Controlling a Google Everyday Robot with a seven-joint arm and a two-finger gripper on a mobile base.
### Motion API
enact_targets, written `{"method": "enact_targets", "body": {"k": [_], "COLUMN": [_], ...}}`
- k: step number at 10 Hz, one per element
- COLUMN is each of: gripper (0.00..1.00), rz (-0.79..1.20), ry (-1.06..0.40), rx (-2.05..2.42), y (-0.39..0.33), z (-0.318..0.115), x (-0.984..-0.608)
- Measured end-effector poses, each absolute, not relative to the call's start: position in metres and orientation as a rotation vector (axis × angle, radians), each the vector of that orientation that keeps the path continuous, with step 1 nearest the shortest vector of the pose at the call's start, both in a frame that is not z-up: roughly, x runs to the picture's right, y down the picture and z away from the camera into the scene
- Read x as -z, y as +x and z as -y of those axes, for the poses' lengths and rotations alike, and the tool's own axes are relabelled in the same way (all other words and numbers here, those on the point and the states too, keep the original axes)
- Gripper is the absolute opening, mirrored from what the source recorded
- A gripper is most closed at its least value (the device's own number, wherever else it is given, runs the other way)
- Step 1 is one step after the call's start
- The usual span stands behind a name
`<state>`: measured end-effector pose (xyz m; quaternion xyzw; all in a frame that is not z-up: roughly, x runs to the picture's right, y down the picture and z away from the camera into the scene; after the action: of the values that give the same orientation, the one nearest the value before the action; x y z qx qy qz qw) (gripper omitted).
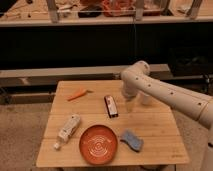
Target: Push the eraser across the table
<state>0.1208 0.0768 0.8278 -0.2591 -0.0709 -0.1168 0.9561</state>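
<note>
The eraser [110, 106], a small flat black block with a white and red strip, lies near the middle of the light wooden table [150, 125]. My white arm reaches in from the right and bends down over the table's far right part. The gripper [131, 104] hangs just right of the eraser, a short gap away, well above the table top.
An orange carrot [77, 94] lies at the far left. A white tube-like bottle [67, 129] lies at the left front. An orange-red plate [98, 144] sits at the front, with a blue wavy sponge [131, 140] to its right. A dark shelf stands behind the table.
</note>
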Motion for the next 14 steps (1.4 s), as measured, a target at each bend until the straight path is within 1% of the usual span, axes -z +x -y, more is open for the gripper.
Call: {"method": "enact_targets", "body": {"k": [14], "gripper": [0.8], "rz": [0.177], "ry": [-0.539], "rx": [0.252], "y": [0.116], "z": [-0.092], "x": [-0.86]}}
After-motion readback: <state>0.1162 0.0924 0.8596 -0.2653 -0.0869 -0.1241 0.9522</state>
